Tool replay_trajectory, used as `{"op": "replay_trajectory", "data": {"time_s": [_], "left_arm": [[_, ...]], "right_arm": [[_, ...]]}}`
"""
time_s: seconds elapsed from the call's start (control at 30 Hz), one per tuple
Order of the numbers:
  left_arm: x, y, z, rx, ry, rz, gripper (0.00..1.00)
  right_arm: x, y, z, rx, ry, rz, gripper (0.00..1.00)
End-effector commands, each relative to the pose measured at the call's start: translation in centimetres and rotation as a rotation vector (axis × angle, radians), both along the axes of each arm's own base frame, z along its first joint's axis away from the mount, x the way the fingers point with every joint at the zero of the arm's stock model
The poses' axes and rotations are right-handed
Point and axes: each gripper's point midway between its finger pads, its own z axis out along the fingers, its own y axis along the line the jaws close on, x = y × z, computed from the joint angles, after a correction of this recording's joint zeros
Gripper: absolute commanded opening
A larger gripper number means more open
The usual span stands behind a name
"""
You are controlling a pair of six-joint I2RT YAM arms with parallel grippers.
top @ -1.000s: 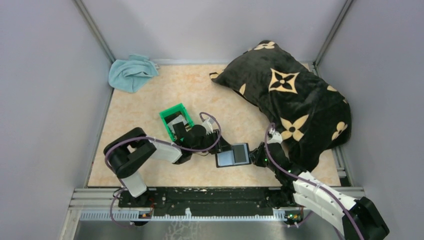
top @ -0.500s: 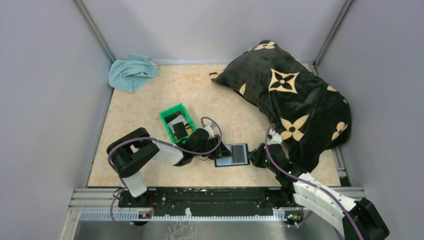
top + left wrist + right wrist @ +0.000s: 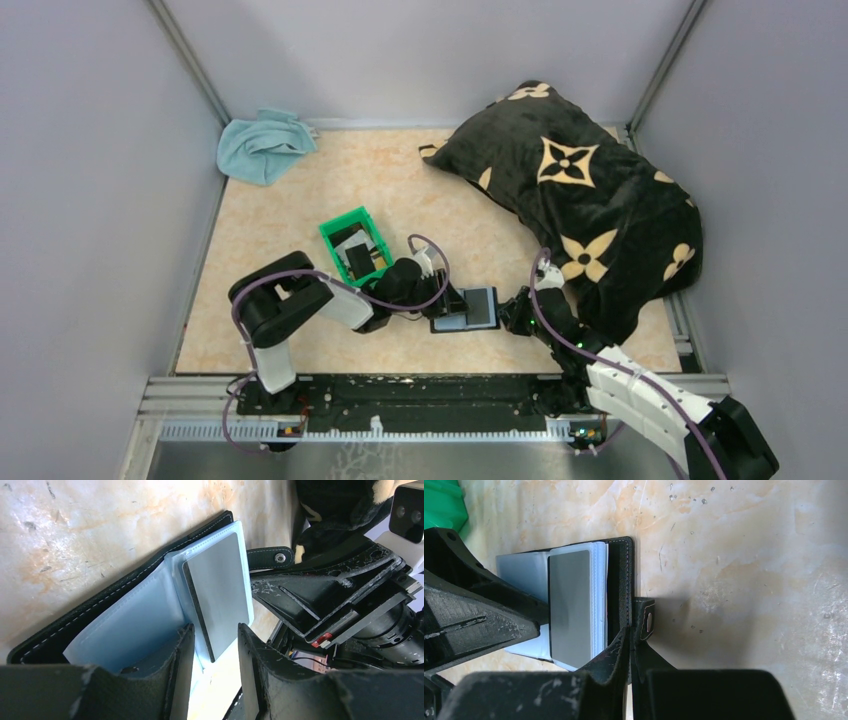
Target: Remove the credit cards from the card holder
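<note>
**At the card's end: the sleeve may be caught**

Near the lower middle of the top view, the card holder (image 3: 478,308) is laid open on the surface (image 3: 290,200), to the lower right of the green bin (image 3: 342,219). The left fingers (image 3: 214,645) are held about half open around the lower end of a grey card (image 3: 217,585); nothing is gripped yet. The right fingers (image 3: 630,642) are closed on the holder's black cover. If the clear sleeve (image 3: 135,625) is pinched with the card, the holder could be dragged and its cover pulled from the right grip. The gap around the card is shown only by the left wrist view; the cards (image 3: 352,255) in the bin only from above.
</note>
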Motion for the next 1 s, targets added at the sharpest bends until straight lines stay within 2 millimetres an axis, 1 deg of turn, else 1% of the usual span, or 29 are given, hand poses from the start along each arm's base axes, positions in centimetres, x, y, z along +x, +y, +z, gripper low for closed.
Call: {"op": "replay_trajectory", "data": {"time_s": [0.0, 0.23, 0.4, 0.67, 0.83, 0.97], "left_arm": [[-0.5, -0.6, 1.1, -0.076, -0.024, -0.016, 0.43], [-0.7, -1.4, 3.3, -0.147, -0.043, -0.047, 0.41], [-0.7, -1.7, 3.2, -0.143, -0.049, -0.061, 0.41], [-1.3, -2.4, 3.7, -0.21, -0.018, -0.096, 0.41], [-1.3, -2.7, 3.3, -0.212, -0.003, -0.104, 0.41], [-1.5, -3.0, 3.4, -0.239, 0.01, -0.114, 0.41]], "right_arm": [[0.0, 0.5, 0.2, 0.021, -0.007, 0.026, 0.03], [0.0, 0.6, 0.2, 0.02, -0.004, 0.03, 0.03], [0.0, 0.6, 0.1, 0.019, -0.003, 0.032, 0.03], [-0.1, 0.8, -0.1, 0.017, 0.005, 0.044, 0.02], [-0.2, 1.0, -0.2, 0.018, 0.012, 0.054, 0.02], [-0.2, 1.1, -0.2, 0.017, 0.016, 0.062, 0.02]]}}
